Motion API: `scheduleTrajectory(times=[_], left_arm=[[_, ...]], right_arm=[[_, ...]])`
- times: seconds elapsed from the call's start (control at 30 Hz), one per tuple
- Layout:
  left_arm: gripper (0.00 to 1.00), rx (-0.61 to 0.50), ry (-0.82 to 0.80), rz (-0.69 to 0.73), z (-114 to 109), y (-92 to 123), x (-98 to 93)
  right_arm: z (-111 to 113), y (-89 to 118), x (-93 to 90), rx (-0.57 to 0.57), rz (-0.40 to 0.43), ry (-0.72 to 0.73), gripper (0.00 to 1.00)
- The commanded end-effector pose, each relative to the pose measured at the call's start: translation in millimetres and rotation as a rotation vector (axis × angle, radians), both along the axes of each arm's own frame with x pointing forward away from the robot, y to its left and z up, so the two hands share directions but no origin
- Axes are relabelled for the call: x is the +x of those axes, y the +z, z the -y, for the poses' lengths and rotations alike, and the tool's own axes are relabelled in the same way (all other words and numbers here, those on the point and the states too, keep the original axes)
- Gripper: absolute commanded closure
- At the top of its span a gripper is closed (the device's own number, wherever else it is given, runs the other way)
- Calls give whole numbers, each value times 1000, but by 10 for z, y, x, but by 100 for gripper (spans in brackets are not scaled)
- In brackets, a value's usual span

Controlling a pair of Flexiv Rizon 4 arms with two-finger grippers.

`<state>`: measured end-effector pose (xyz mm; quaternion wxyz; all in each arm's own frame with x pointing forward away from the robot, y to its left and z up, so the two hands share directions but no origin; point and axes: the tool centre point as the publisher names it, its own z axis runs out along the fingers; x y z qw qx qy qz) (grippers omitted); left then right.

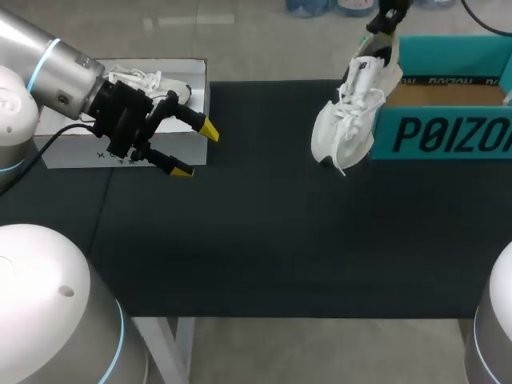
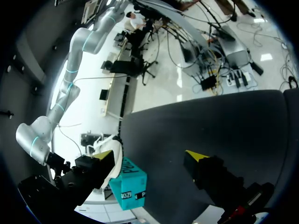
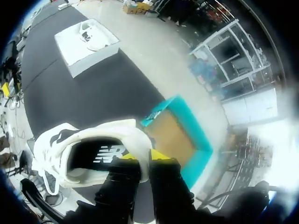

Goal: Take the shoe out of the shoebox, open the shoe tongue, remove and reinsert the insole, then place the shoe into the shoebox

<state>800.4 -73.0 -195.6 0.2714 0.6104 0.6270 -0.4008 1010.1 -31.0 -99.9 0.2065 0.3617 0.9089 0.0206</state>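
The table [image 1: 264, 240] — its top a matte black, evenly lit — spans the head view; one pale metal leg [image 1: 174, 348] shows under the near edge.

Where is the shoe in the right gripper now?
Head view, right side: the shoe hangs toe-down from the right gripper by its heel, just outside the shoebox's left wall, toe near the black mat.
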Motion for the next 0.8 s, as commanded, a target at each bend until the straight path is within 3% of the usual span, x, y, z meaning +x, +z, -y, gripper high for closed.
scheduleTrajectory(times=[0.03,0.2,0.4,0.47,0.8], left_arm=[[0,3,0,1,-1,3,-4],[0,3,0,1,-1,3,-4],[0,3,0,1,-1,3,-4],[0,3,0,1,-1,3,-4],[0,3,0,1,-1,3,-4]], right_arm=[[353,2,145,64,-32,-101,100],[780,-105,132,114,-17,-241,100],[1131,-143,33,120,-3,-350,100],[1108,-87,31,69,48,-259,100],[1108,-87,31,69,48,-259,100]])
